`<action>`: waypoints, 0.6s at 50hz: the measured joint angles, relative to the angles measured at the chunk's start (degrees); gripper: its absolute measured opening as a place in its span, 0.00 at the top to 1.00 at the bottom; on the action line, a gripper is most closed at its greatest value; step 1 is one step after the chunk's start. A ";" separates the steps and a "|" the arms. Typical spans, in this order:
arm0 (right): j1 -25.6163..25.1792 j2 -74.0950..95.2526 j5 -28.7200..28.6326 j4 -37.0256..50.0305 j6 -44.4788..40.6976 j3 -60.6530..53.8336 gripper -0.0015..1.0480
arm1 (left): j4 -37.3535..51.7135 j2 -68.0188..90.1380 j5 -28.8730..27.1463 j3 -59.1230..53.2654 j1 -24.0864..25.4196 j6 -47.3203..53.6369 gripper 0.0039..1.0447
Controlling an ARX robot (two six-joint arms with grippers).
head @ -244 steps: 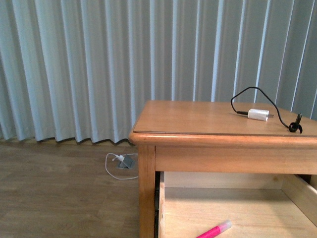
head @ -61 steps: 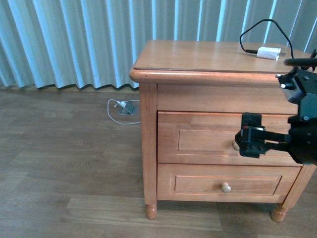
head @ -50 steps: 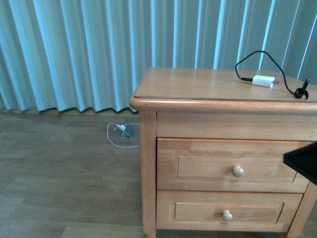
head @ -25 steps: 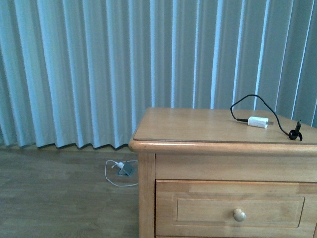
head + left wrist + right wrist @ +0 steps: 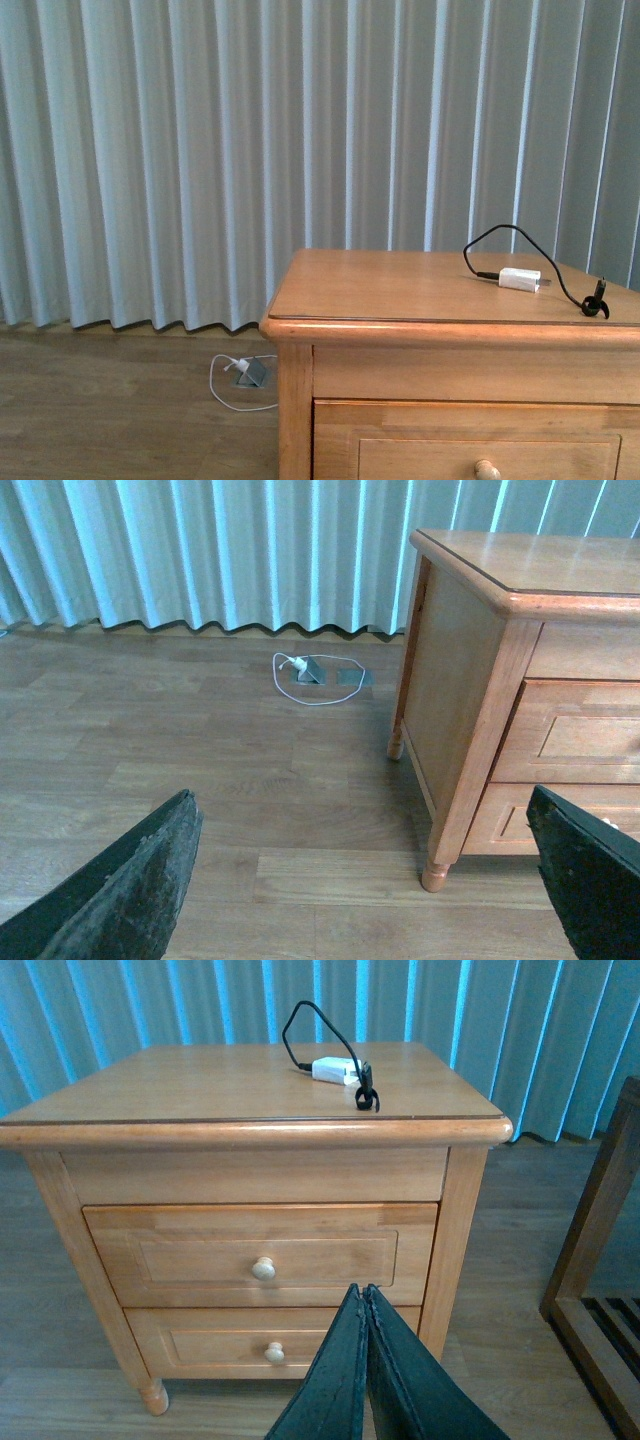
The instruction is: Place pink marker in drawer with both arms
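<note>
Standing against the pleated pale curtain (image 5: 200,150), the wooden nightstand (image 5: 250,1100) is the landmark for everything else. Its upper drawer (image 5: 262,1255) sits flush with the frame, fully closed, its round knob (image 5: 263,1268) at the middle of the recessed panel. Below it the lower drawer (image 5: 275,1340) is closed as well. The pink marker is not visible in any view, but it was last seen in the upper drawer, so it most likely lies in there. On the nightstand's top, toward the back, rests a white charger plug (image 5: 520,279) with a black cable (image 5: 500,240) looping up and around it. On the wooden floor (image 5: 200,780) beside the nightstand, near the curtain's hem, lies a small grey wedge-shaped object (image 5: 310,670) with a white cord (image 5: 325,685) coiled around it.

The right gripper (image 5: 364,1295) hangs in front of the nightstand, level with the lower drawer in its wrist view, its two black fingers pressed together with nothing between them. The left gripper (image 5: 365,880) faces the nightstand's side, its fingers (image 5: 130,880) spread wide apart and empty. Neither arm shows in the front view.
</note>
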 joint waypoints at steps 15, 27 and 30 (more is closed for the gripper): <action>-0.04 -5.16 -0.02 -2.47 -0.17 -2.60 0.99 | 0.00 0.00 -0.02 0.00 0.00 0.00 0.05; -0.04 -9.33 0.00 -3.98 -0.20 -4.79 0.99 | 0.00 0.00 -0.02 0.00 0.00 0.00 0.05; -0.07 -10.34 -0.02 -4.39 -0.22 -5.68 0.99 | 0.00 0.00 -0.02 0.00 0.00 0.00 0.05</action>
